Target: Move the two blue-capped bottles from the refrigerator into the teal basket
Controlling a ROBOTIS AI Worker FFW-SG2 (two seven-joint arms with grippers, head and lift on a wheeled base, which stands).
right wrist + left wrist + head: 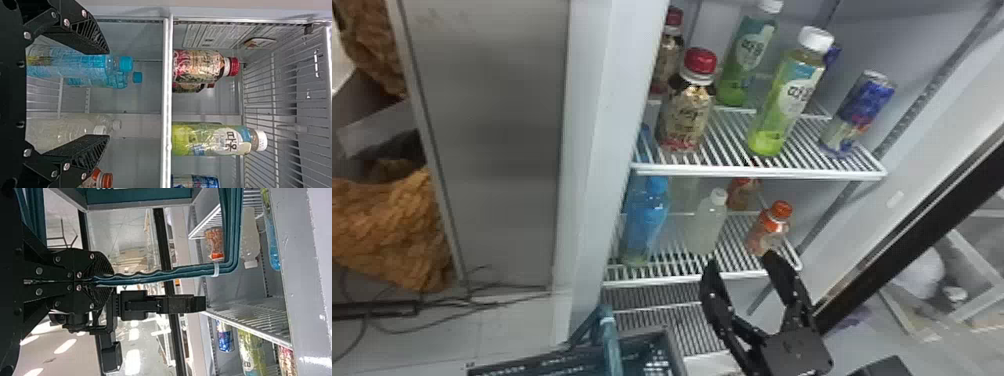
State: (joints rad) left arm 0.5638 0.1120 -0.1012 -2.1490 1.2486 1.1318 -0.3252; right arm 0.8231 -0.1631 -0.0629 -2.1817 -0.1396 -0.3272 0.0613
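My right gripper [739,260] stands open before the lower shelf, below the white-capped and orange-capped bottles. The front blue-capped bottle [647,220] is upright at that shelf's left end. In the right wrist view the gripper [109,94] has its fingers wide apart; the front blue-capped bottle [78,65] is near one finger, with the second blue-capped bottle [117,80] partly behind it. The teal basket [642,355] hangs at the bottom of the head view. In the left wrist view my left gripper [103,280] is shut on the basket's handle [156,277].
White-capped [708,220] and orange-capped [769,230] bottles share the lower shelf. The upper wire shelf [762,172] holds red-capped bottles, green drinks and a blue can [859,112]. The refrigerator's side wall [602,150] stands left of the shelves.
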